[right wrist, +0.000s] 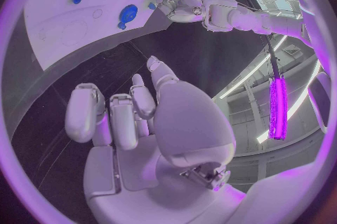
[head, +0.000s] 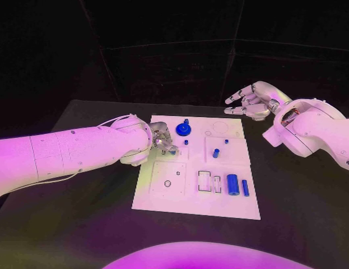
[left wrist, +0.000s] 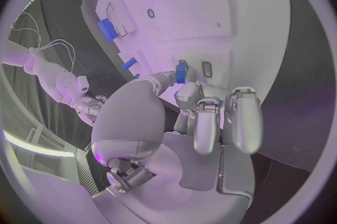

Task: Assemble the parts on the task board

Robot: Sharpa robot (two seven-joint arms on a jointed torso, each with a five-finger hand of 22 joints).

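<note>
My left hand (head: 159, 143) over task board (head: 162, 196) left-centre, fingertips pinching small blue part (left wrist: 181, 72) just above board. Right hand (head: 251, 101) hovers off far right corner, fingers loosely apart, holding nothing. Advice: keep part upright, line up w/ socket, lower slowly

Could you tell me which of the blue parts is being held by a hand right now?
The small blue peg, pinched in the fingertips of the left hand over the task board. The other blue parts rest on the board untouched.

white task board (head: 231, 203) mid-table, blue parts (head: 232, 184) scattered (some upright)
</note>
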